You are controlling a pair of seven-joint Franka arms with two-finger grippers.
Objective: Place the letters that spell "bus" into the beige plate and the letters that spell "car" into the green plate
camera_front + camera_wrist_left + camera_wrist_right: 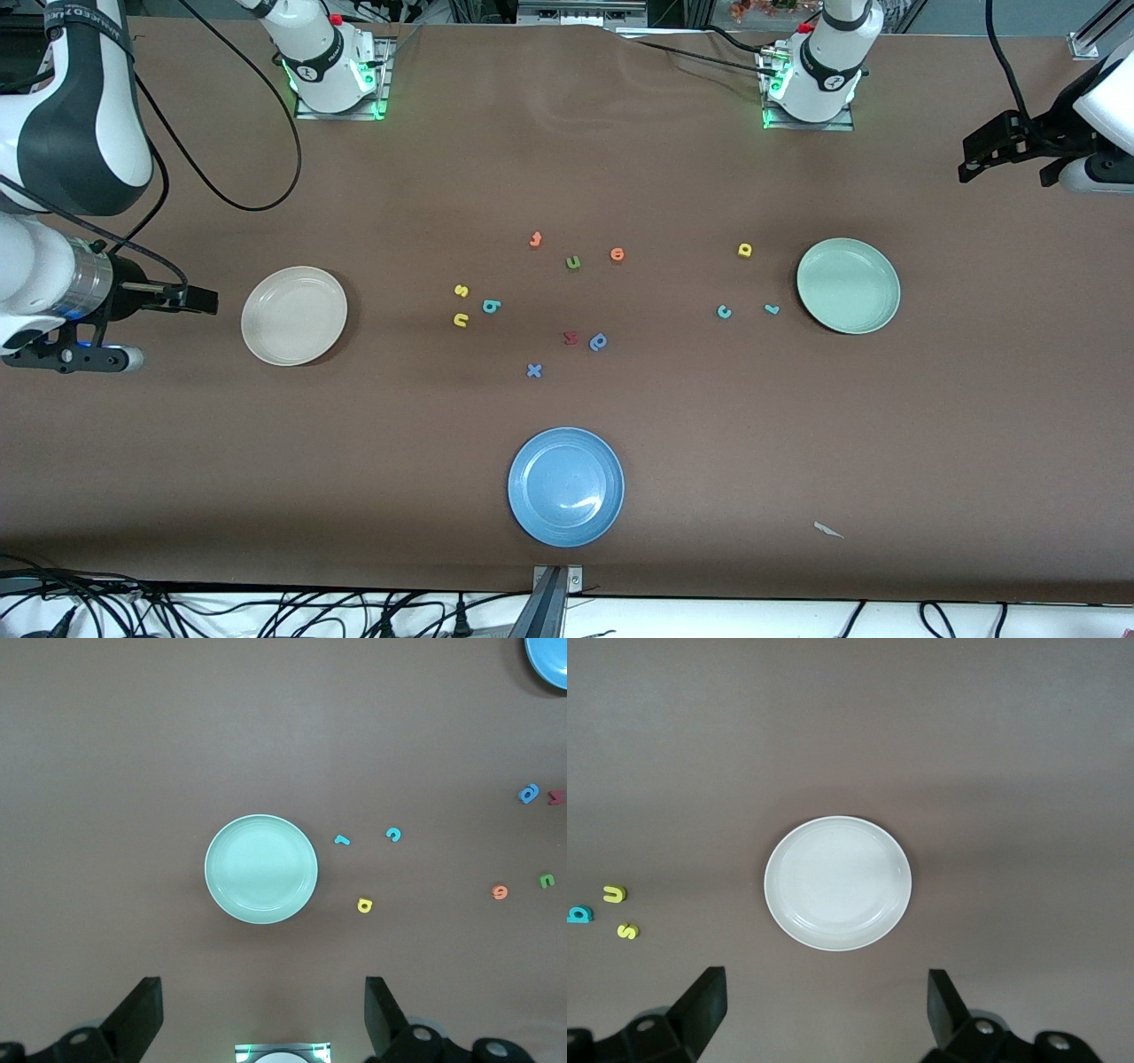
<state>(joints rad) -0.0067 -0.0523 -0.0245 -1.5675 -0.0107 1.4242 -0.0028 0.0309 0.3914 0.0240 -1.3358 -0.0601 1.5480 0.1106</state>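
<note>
Both end effectors hang released, jaws spread wide and gripping nothing. The right end effector (208, 299) waits above the tabletop (974, 425) at the right arm's end, just beside the beige plate (294, 315); the left end effector (967, 166) waits over the left arm's end, near the green plate (848, 285).

No letter is in a plate yet. The yellow "s" (461, 290), yellow "u" (461, 320) and teal "b" (492, 307) cluster close together between the beige plate and the middle of the tabletop. The teal "c" (724, 311) and teal "r" (772, 309) lie just beside the green plate, with the yellow "a" (745, 250) farther from the front camera than they are.

Risks, as I judge them: the letters look thin, light and foam-like, lying flat on the matte brown surface, so fingertips may skid over one or flick it away instead of pinching it. The "bus" trio sits so tightly that closing on one could nudge its neighbours. Lookalikes invite a wrong pick: an olive-green "u" (573, 262) and a darker blue letter (599, 342) lie mid-tabletop among orange, red and blue strays. A blue plate (565, 486), nearest the front camera, is a decoy destination.

All three plates are round, shallow and smooth, with low rims; a letter dropped from height could bounce out.
</note>
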